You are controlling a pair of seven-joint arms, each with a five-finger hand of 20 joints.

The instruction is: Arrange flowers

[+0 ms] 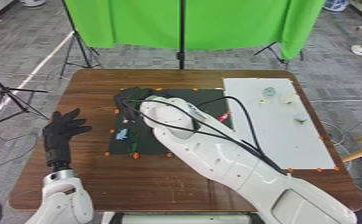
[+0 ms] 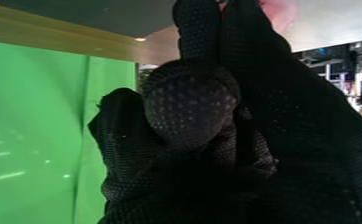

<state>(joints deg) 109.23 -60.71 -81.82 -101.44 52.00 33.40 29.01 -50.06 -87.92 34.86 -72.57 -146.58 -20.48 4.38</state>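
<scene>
So the left hand (image 1: pixel 62 129) is over at the far left of the brown table (image 1: pixel 173 190), wide open with its fingers spread, well apart from the black mat (image 1: pixel 186 150). Next along, a light blue piece (image 1: pixel 121 134) lies on the mat's left part, with a dark green piece (image 1: pixel 133 146) right near it. The right hand (image 1: pixel 135 97) is at the mat's far left corner — can't tell if it's open, closed or gripping something. From its wrist view there's a pink thing (image 2: pixel 280 12) past the hand, partly hidden, probably a bloom. Further right, a red piece (image 1: pixel 224 117) sits by the mat's right edge, near the robot's white arm. Then comes the white board (image 1: pixel 293 150), with a yellowish piece (image 1: pixel 263 101), a pale blue-green piece (image 1: pixel 269 92), a cream piece (image 1: pixel 287 99) and a pale green piece (image 1: pixel 302 118) — too small to tell which are flowers or containers, or what's in them.
</scene>
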